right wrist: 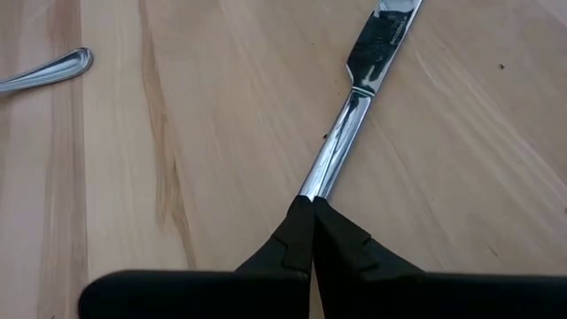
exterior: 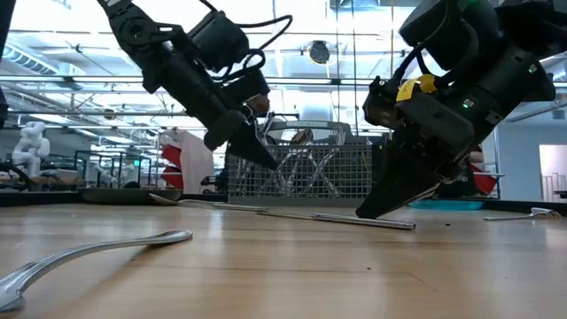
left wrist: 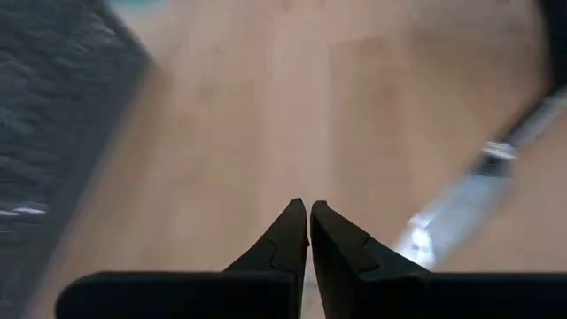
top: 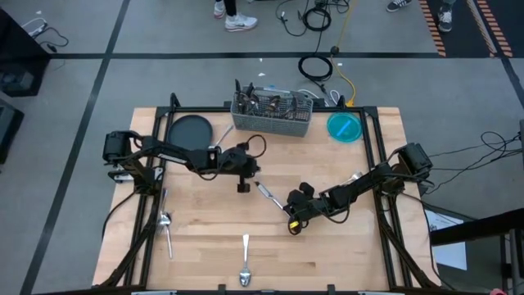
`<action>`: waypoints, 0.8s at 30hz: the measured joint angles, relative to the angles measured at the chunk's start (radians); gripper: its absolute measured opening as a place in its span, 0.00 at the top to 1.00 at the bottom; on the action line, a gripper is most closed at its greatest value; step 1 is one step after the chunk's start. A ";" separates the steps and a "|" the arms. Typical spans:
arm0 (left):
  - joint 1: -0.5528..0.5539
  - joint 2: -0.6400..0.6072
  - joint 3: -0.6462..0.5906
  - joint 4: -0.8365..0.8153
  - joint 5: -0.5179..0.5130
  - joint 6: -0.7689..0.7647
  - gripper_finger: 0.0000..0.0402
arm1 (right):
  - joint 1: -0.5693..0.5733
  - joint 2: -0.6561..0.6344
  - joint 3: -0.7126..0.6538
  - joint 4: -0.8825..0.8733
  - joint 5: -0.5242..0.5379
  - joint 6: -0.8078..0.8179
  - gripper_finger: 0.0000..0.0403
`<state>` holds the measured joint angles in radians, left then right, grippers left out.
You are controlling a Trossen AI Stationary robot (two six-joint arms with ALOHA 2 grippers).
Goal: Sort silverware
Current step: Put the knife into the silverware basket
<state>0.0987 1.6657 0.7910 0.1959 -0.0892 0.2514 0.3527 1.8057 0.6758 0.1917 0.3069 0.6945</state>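
Observation:
A silver table knife [top: 271, 197] lies flat on the wooden table, blade toward the far left, handle toward the near right. My right gripper [right wrist: 306, 200] is shut with its tips on the knife's handle. My left gripper [left wrist: 307, 211] hangs a little above the table beside the blade end [left wrist: 461, 199], its fingertips parted by a thin slit with nothing between them. In the low view its tips [exterior: 268, 161] stand clear of the knife [exterior: 310, 217]. A spoon [top: 245, 264] lies flat nearer the front edge. My right gripper rests its shut fingertips on the knife's handle [right wrist: 330, 159], a little short of the free end [exterior: 403, 225]. The fingers slant down from the near right and lie along the knife. The knife stays flat on the table. Whether they pinch it, I cannot tell.
A grey wire-mesh caddy [top: 272, 115] holding cutlery stands at the far edge, between a dark round plate [top: 190, 131] on its left and a teal bowl [top: 345, 128] on its right. Another piece of silverware [exterior: 532, 213] lies toward the right side. Bare wood lies around the knife.

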 joint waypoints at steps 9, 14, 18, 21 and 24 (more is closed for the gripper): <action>-0.010 0.000 0.000 -0.090 0.276 0.050 0.85 | 0.000 0.000 0.000 0.000 0.001 0.004 1.00; -0.021 0.000 0.000 -0.078 0.268 0.096 0.68 | 0.000 0.000 0.000 0.000 0.001 0.022 1.00; -0.027 0.005 0.000 -0.061 0.261 0.148 0.52 | 0.000 0.000 0.000 0.000 0.001 0.023 1.00; -0.028 0.035 0.000 -0.028 0.256 0.152 0.41 | 0.000 0.000 0.000 0.000 0.001 0.024 1.00; -0.027 0.088 0.002 0.002 0.237 0.157 0.32 | 0.000 0.000 0.000 0.001 0.001 0.023 1.00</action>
<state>0.0715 1.7535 0.7925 0.1975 0.1481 0.4084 0.3527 1.8057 0.6758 0.1925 0.3080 0.7175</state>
